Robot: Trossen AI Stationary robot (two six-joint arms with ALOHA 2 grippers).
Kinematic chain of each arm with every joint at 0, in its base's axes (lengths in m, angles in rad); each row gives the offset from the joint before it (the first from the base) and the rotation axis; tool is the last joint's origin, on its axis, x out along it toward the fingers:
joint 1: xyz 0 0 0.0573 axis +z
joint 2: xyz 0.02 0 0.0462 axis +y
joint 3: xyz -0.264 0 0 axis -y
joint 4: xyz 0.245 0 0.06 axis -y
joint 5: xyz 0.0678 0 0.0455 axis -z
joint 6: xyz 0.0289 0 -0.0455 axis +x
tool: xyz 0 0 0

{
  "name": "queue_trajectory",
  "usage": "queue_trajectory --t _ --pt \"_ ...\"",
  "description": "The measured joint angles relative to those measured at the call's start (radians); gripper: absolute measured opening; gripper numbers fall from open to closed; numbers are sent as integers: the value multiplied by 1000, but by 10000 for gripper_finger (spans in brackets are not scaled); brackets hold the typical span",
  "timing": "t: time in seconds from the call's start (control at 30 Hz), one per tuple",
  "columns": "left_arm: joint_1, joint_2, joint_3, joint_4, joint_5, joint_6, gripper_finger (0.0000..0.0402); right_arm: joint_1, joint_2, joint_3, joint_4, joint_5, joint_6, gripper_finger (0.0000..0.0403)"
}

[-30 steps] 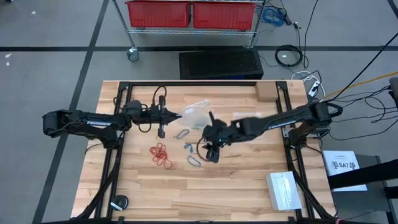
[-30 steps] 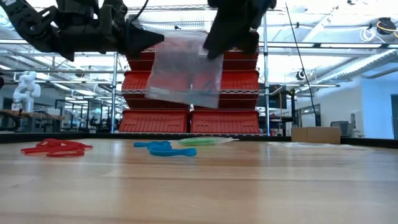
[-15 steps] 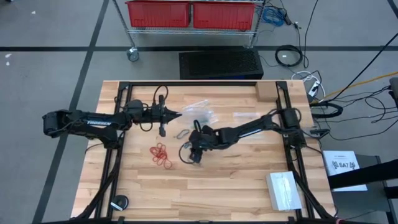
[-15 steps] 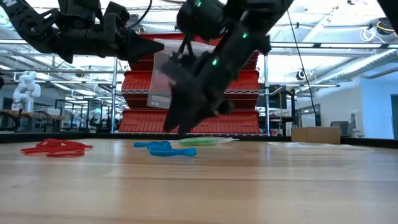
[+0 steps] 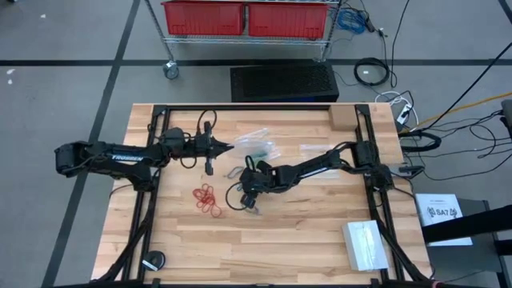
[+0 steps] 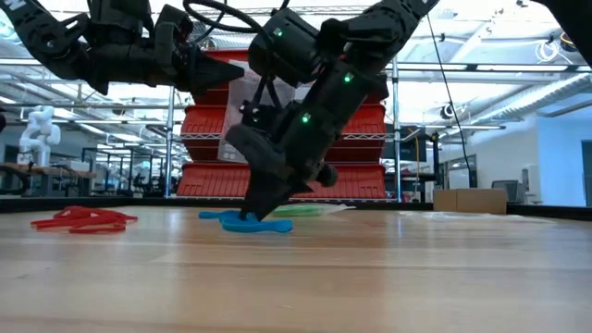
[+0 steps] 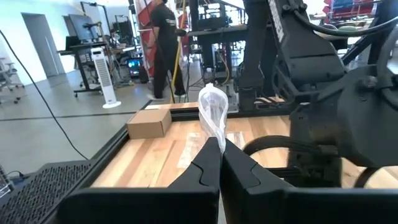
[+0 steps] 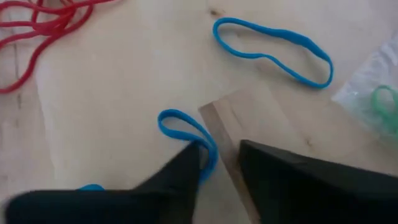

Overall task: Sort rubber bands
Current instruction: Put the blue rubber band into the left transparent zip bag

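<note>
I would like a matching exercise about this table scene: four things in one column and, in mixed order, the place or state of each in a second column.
Things:
1. red rubber bands
2. blue rubber band loop
3. clear plastic bag
4. small brown cardboard box

Places or states:
A. pinched in the left gripper, lifted above the table
B. at the far right corner of the wooden table
C. between the fingertips of the right gripper, on the wood
D. lying in a loose pile on the wood, no gripper touching it

Pairs: 1-D, 2-C, 3-A, 4-B
</note>
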Motion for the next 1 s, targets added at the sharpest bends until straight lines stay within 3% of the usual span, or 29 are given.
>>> queue_trajectory --t 0.07,0.13,0.27,0.5,0.63,0.87,1.0 --pt "0 0 0 0 0 0 0 -1 0 0 1 -4 -13 37" --pt "0 0 0 -1 0 0 0 0 -4 0 2 -17 -16 12" --pt "0 0 0 -4 0 1 0 5 -35 42 -27 -90 -39 12" --pt "0 0 1 -8 0 1 0 24 -173 144 -103 -71 -186 3" --pt "0 0 1 -8 0 0 0 35 -260 215 -178 8 -280 2" --pt "0 0 1 -10 0 -1 0 29 -306 374 -416 250 -452 1" --pt "0 0 1 -10 0 -1 0 -3 -306 390 -473 280 -513 0"
